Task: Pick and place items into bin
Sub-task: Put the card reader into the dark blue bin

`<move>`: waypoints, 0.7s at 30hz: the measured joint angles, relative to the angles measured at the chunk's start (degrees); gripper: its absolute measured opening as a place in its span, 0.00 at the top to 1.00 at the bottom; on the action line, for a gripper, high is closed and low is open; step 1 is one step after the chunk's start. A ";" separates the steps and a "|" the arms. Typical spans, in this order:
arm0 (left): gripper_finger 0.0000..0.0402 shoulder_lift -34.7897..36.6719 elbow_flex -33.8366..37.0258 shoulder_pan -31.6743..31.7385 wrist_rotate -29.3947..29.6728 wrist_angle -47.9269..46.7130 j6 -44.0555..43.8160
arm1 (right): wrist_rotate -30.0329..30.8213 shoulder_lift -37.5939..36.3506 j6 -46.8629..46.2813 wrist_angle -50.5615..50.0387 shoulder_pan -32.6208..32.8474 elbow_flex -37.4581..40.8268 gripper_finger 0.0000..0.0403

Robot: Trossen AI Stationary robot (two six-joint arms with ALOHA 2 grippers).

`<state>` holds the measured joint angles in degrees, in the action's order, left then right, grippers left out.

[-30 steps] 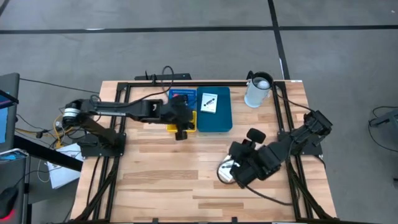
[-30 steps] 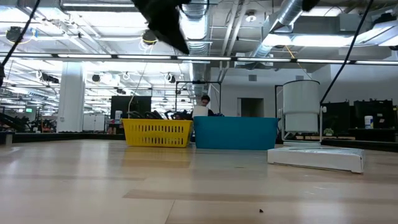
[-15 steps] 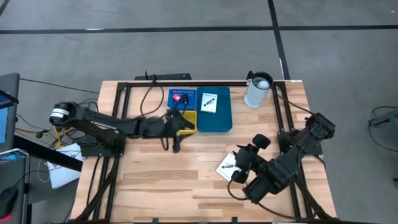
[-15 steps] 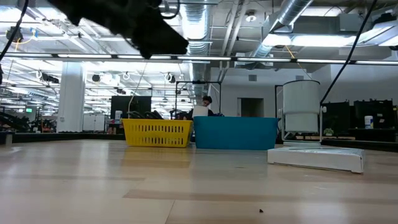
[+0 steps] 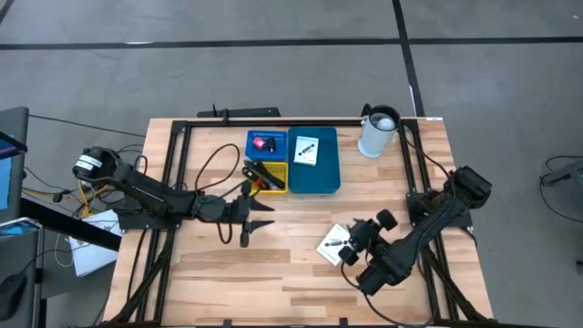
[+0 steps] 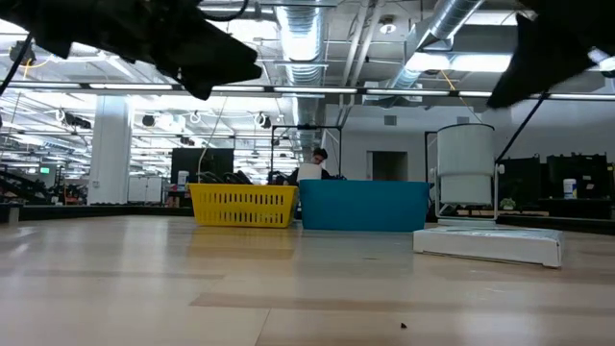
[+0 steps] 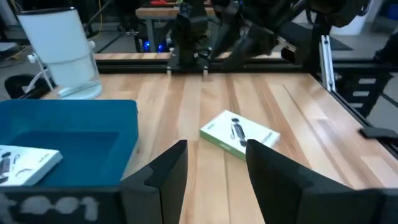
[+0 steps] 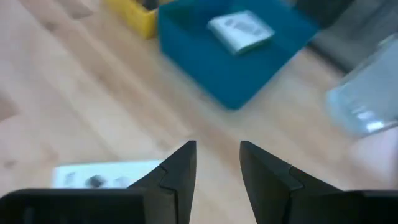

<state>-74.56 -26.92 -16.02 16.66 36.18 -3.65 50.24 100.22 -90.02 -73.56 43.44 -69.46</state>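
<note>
A white printed card [image 5: 332, 244] lies flat on the wooden table, also seen as a green-edged packet [image 7: 239, 133] in the left wrist view. My right gripper [image 8: 217, 155] hangs open just above and to the right of it [image 5: 353, 251], touching nothing. My left gripper [image 7: 214, 163] is open and empty, held over the table's middle [image 5: 253, 223], near the yellow basket [image 5: 268, 177]. That basket holds pen-like tools. A second white card [image 5: 307, 149] lies in the blue bin [image 5: 323, 175]. A red piece [image 5: 262, 143] sits in a small blue basket.
A white jug [image 5: 377, 132] stands at the far right corner, beside the bin. Black frame rails run along the table's left, right and far edges. Bare wood spreads toward the near edge. In the low view both arms hang high above the table.
My left gripper has drawn back from over the yellow basket toward the table's near-left, sinking and tipping up to nearly level. My right gripper has come down and rolled beside the white card, which now shows uncovered and has not moved.
</note>
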 joint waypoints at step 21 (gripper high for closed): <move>0.62 -0.52 1.93 -2.61 7.37 2.94 -0.01 | -2.49 -0.02 1.73 33.76 1.85 14.35 0.71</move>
<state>-75.09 -24.99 -18.63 24.03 39.12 -3.66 47.74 100.20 -88.29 -39.81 45.29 -55.11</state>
